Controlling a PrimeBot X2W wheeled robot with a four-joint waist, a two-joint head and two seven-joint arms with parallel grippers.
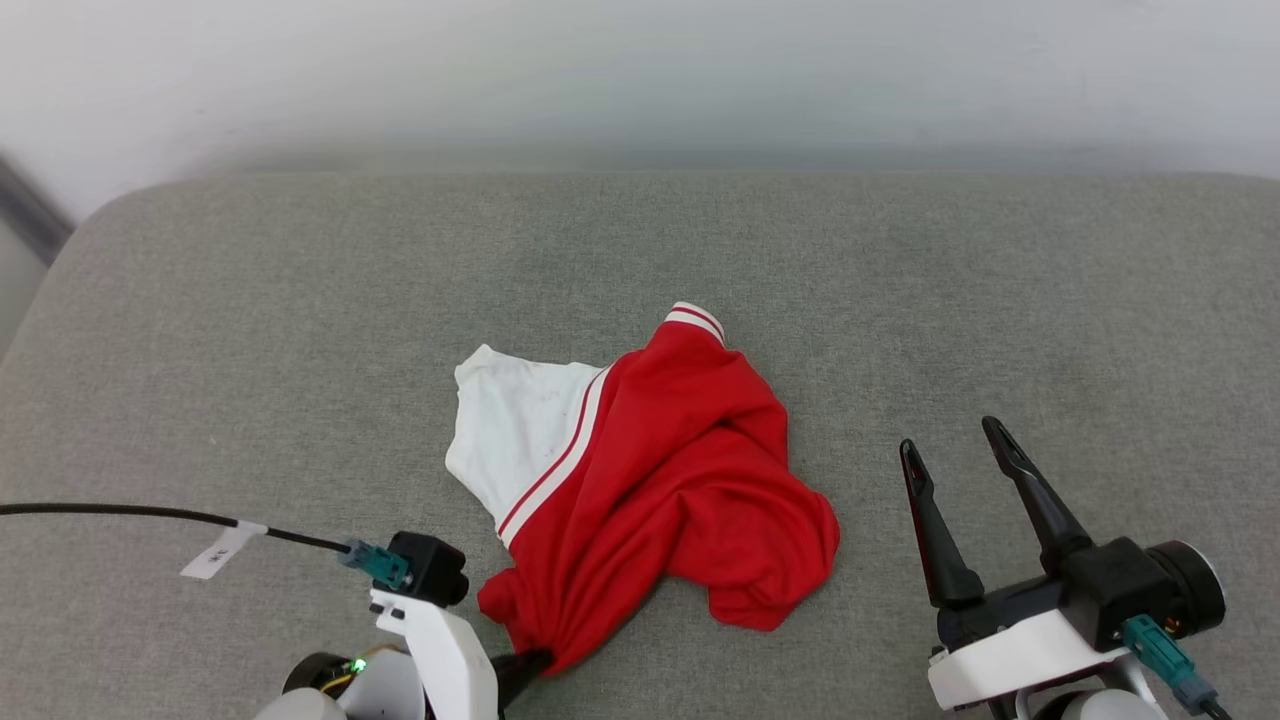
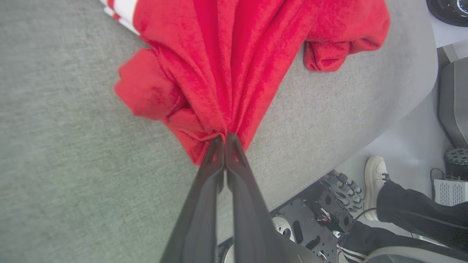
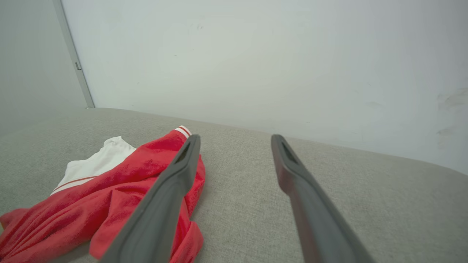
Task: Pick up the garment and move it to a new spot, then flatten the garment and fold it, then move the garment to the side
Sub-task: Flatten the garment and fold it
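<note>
Red garment [image 2: 234, 65] between clamped left fingers [image 2: 208, 175]

left gripper [image 2: 224, 136]: two long dark grey fingers, matte, tapering to thin tips
right gripper [image 1: 950, 437]: same pair, black, shallow slot near each tip
wrist shells [image 1: 440, 650]: glossy white plastic, rounded
camera block [image 1: 430, 567]: black, boxy, on the left wrist
connectors [image 1: 377, 563]: teal plugs, one per wrist
cable [image 1: 130, 511]: thin, black, with a white paper tag [image 1: 222, 550]
LED [image 1: 357, 664]: green, lit
base plate [image 2: 310, 219]: black, with cut-outs, beside a toothed black wheel [image 2: 343, 186]
</note>
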